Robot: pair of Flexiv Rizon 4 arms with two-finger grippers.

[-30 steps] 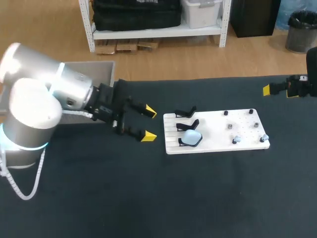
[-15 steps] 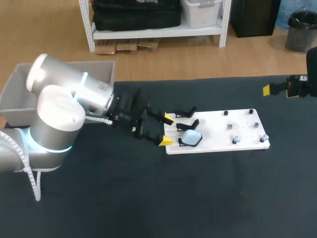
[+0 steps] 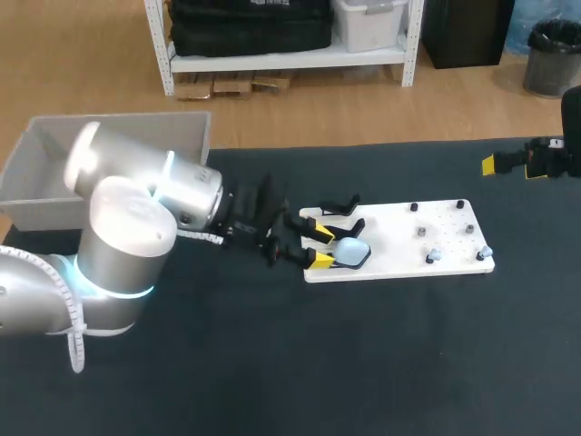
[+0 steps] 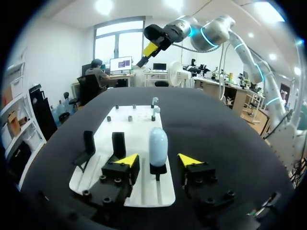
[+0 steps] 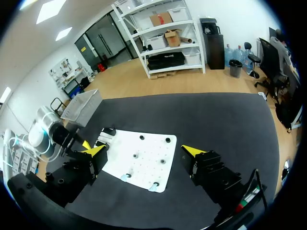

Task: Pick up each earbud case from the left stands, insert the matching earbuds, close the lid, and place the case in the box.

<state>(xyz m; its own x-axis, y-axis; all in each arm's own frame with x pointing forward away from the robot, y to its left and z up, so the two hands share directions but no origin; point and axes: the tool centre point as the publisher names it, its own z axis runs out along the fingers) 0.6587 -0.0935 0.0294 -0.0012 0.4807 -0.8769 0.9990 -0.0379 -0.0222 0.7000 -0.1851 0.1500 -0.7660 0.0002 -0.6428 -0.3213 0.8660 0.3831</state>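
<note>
A light blue earbud case [image 3: 352,252] stands on the nearest black stand at the left end of the white board [image 3: 399,238]. My left gripper [image 3: 320,246] is level with it. In the left wrist view the case [image 4: 158,145] stands upright between the fingers of the left gripper [image 4: 157,159], with a small gap on each side, so it is open. Two other stands [image 3: 342,216] are empty. Small pale earbuds [image 3: 434,257] sit on pegs at the board's right end. My right gripper [image 5: 144,150] hangs open and empty high over the table's far right corner.
A grey box [image 3: 109,154] stands at the table's far left, behind my left arm. Small dark pegs [image 3: 422,232] dot the right half of the board. Dark tabletop [image 3: 381,363] stretches in front of the board.
My left arm has swung right from near the box to the board, and its fingers have narrowed around the blue case. The right arm has not moved.
</note>
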